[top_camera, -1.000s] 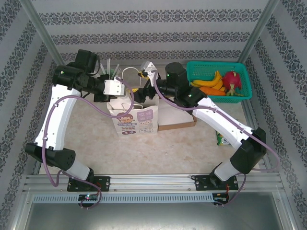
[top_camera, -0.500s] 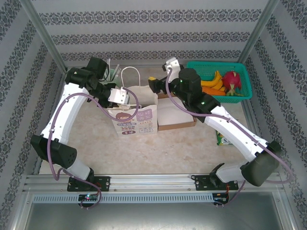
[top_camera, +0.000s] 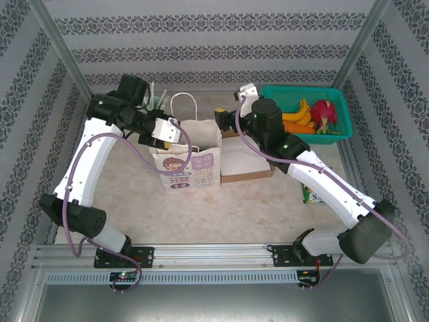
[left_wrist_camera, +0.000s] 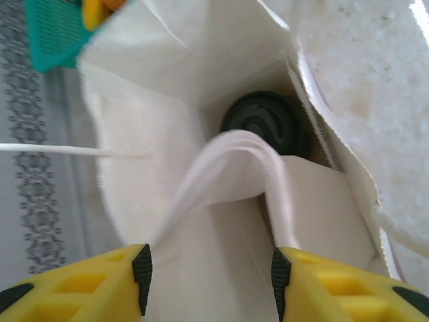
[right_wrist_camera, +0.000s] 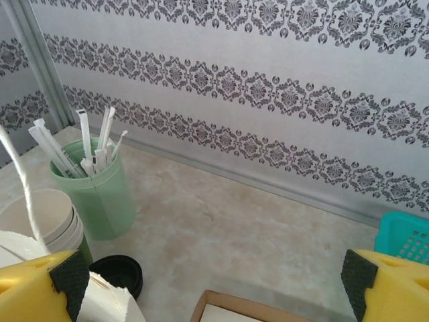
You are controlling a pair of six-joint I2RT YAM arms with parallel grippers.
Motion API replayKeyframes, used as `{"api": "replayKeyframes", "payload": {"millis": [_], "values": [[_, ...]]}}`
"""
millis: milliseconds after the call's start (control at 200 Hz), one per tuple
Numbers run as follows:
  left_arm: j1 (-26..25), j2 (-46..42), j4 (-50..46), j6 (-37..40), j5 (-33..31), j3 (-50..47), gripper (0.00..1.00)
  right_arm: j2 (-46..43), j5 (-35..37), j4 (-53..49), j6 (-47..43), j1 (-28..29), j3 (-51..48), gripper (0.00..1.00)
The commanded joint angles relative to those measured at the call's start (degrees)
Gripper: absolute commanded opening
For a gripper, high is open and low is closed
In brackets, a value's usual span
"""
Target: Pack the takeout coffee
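**Coffee in the bag, left jaws letting go**

Since a moment ago the left gripper [top_camera: 173, 130] has parted its jaws at the left lip of the paper bag [top_camera: 191, 157]. The right gripper [top_camera: 220, 115] has backed off to the bag's right rear corner. From above, the bag stands upright between the two arms.

From the left wrist, the takeout coffee [left_wrist_camera: 265, 121] sits at the bottom of the bag, black lid up, toward the far corner. The left jaws stand well apart and hold nothing. The bag's handle [left_wrist_camera: 231, 161] loops just ahead of them.

From the right wrist, the right gripper gapes wide and empty, facing the straw holder [right_wrist_camera: 100, 198] behind the bag.

What's left, I'd say, is a clean exit. The left gripper should rise straight up from the bag's mouth, keeping clear of the handle loop so it doesn't snag and tip the bag.
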Motion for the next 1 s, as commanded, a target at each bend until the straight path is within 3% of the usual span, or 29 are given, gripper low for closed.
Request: {"api": "replayKeyframes", "payload": {"millis": [0,100,315,410,495,545,709,809,914,999], "values": [[1.86,-3.98,5.13,-2.99,3.88,1.01,0.55,-2.54,2.44,0.98,0.81,-1.01,-2.07,0.98],[3.47,-7.81,13.18,-7.33,5.63,-3.03,0.62,-3.57,4.21,1.34,1.66,-2.01,-3.50,0.98],[5.47,-16.88,38.11,-31.38,5.30,-16.04,0.90,-7.23,10.63,3.27,5.67,-7.16,-10.27,0.98],[5.47,-21.44,51.21,-41.71,1.99,-24.41,0.95,-9.08,12.32,4.37,8.87,-11.06,-14.40,0.98],[5.46,-24.92,64.48,-53.39,-8.42,-31.89,1.00,-10.33,13.34,4.77,10.32,-14.61,-17.84,0.98],[5.47,-26.20,69.47,-59.56,-17.74,-34.80,1.00,-10.98,13.30,5.10,10.69,-16.79,-20.26,0.98],[5.45,-29.30,71.64,-74.42,-44.76,-42.10,1.00,-10.56,6.13,8.69,9.38,-24.91,-28.06,0.98],[5.46,-31.61,72.68,-78.83,-58.98,-50.26,1.00,-8.90,6.91,13.72,7.29,-27.31,-33.52,0.98],[5.66,-32.88,73.99,-83.21,-69.91,-59.64,1.00,-6.01,6.71,17.75,6.37,-29.58,-37.63,0.98],[6.92,-34.18,76.58,-87.34,-73.94,-67.46,1.00,-2.82,5.15,19.07,4.35,-30.58,-38.93,0.98]]}}
